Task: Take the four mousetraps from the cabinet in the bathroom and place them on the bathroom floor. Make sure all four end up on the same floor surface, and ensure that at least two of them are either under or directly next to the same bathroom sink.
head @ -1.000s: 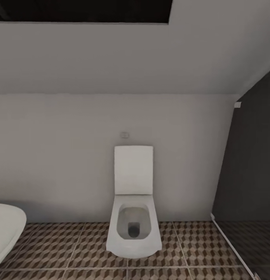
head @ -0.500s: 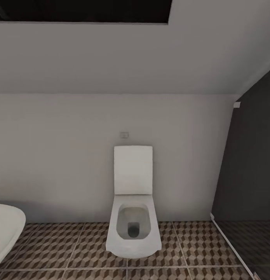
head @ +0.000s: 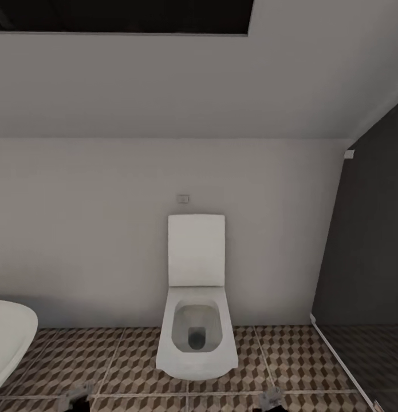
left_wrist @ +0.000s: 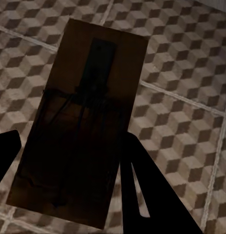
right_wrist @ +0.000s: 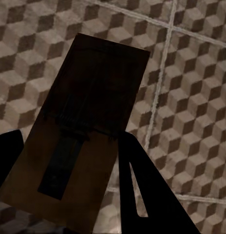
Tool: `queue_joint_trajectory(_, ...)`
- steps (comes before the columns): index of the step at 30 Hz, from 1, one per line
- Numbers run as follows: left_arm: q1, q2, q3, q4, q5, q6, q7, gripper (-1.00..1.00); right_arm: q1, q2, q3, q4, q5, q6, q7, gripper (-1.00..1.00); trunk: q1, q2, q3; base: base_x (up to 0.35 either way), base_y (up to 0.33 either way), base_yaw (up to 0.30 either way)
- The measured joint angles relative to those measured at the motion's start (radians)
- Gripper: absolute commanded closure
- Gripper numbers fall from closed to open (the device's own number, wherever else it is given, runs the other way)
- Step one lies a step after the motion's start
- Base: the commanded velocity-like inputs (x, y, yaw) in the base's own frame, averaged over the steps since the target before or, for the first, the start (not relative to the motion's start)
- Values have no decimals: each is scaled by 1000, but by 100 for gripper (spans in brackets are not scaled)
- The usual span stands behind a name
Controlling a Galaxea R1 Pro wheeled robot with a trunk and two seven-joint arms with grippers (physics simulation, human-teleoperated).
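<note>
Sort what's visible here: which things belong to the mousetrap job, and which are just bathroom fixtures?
Job:
- mousetrap between the left gripper fingers
- mousetrap between the right gripper fingers
- bathroom floor, cube-pattern tiles

Bystanders:
- toilet, lid raised
- white basin edge
- dark shower screen

White toilet (head: 196, 320) beside a white basin (head: 10, 337).

Dim, flat, soft render overall. The white toilet (head: 197, 320) is brightest; the grey wall (head: 95, 240) is evenly lit. In both wrist views each mousetrap (left_wrist: 79, 126) (right_wrist: 86, 126) is deeply shadowed, fingers (left_wrist: 152, 190) near-black silhouettes.
</note>
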Motion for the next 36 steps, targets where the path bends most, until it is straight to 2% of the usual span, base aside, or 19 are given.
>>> queue_joint_trajectory(6, -46, 0, 0, -17, -57, 18, 1, 100, -3, -2, 0, -91, -16, 64, -37, 100, 0, 0, 0, 0, 0, 0)
queue_joint_trajectory(10, -82, 3, 0, -12, -65, 21, 0, 100, -15, -4, -1, -107, -39, 64, -44, 100, 0, 0, 0, 0, 0, 0)
queue_joint_trajectory(14, -118, 8, 0, -4, -71, 21, 0, 100, -51, -6, -16, -108, -85, 43, -54, 100, 0, 0, 0, 0, 0, 0)
queue_joint_trajectory(16, -131, 9, 0, -2, -72, 22, 0, 100, -62, -10, -26, -108, -95, 25, -55, 100, 0, 0, 0, 0, 0, 0)
queue_joint_trajectory(18, -151, 11, 0, 2, -72, 22, 0, 100, -76, -25, -45, -106, -104, -11, -56, 100, 0, 0, 0, 0, 0, 0)
queue_joint_trajectory(23, -193, 12, 0, 29, -80, 23, -2, 100, -91, -55, -85, -84, -112, -89, -58, 100, 0, 0, 0, 0, 0, 0)
queue_joint_trajectory(27, -213, 13, -1, 35, -89, 22, -4, 100, -94, -62, -95, -74, -112, -113, -58, 100, 0, 0, 0, 0, 0, 0)
queue_joint_trajectory(36, -220, 5, -3, 13, -91, 22, -6, 100, -95, -68, -100, -77, -110, -134, -58, 100, 0, 0, 0, 0, 0, 0)
